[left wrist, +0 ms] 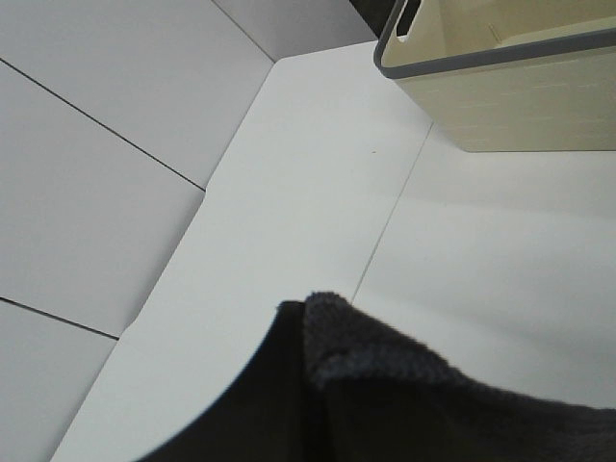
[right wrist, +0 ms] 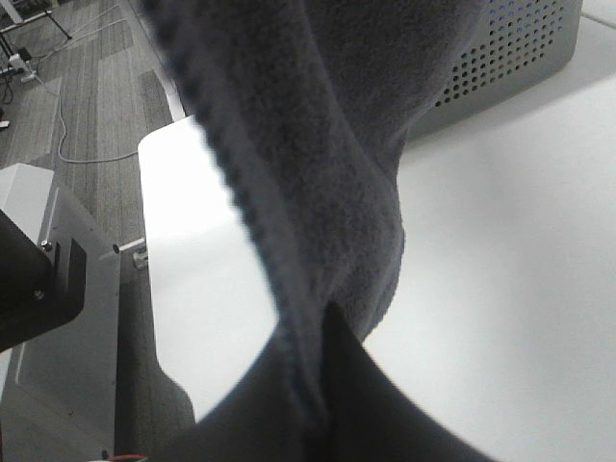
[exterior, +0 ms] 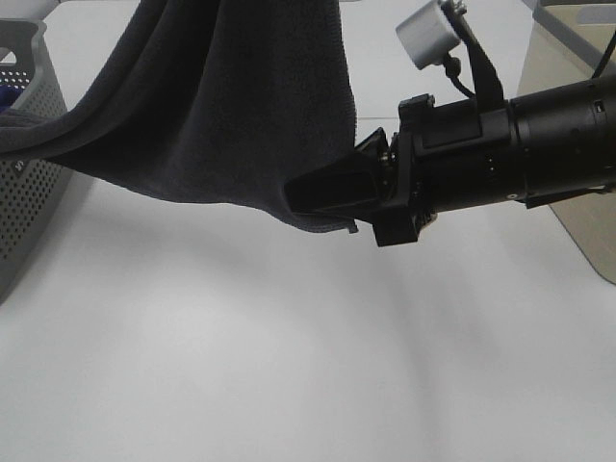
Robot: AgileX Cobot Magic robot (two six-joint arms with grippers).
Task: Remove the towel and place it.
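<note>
White table (exterior: 289, 366) below: right gripper (exterior: 313, 202) is clamped on the charcoal towel (exterior: 212, 106), which hangs above the table and passes in front of the grey perforated basket (exterior: 29, 192) at the left edge. Left gripper's (left wrist: 279, 404) grip can't be read.

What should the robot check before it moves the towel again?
1. Right gripper pinches the towel: ok.
2. Left gripper holds the towel: cannot tell, cloth hides the jaws.
3. Towel out of the grey basket: ok, it only passes in front of it.
4. Towel off the table: ok, it hangs above it.
5. Room in the beige basket: cannot tell, the inside is mostly hidden.
</note>
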